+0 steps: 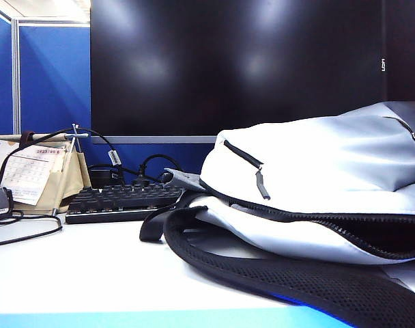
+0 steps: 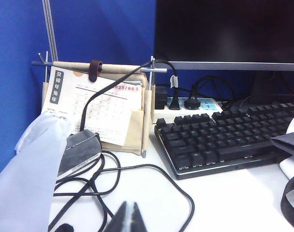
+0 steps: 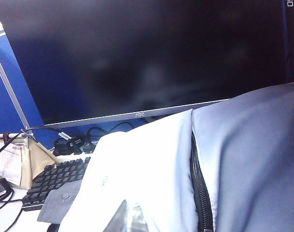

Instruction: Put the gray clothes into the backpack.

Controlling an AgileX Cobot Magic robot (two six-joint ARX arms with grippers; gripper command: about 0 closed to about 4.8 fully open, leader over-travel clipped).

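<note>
The backpack (image 1: pixel 317 154) is smooth pale cloth with coarse black mesh straps (image 1: pixel 276 273). The monitor (image 1: pixel 235 65) is glossy; the keyboard (image 2: pixel 219 137) is matt plastic.

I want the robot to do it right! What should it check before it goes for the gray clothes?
1. Backpack open: ok, its zipper gapes.
2. Clothes in plain sight: not ok, only a part shows in front of the calendar.
3. Left gripper ready to grab: not ok, shut and empty.
4. Right gripper ready to grab: not ok, shut and empty, near the backpack.
5. Left gripper's way clear: not ok, cables lie ahead.
</note>
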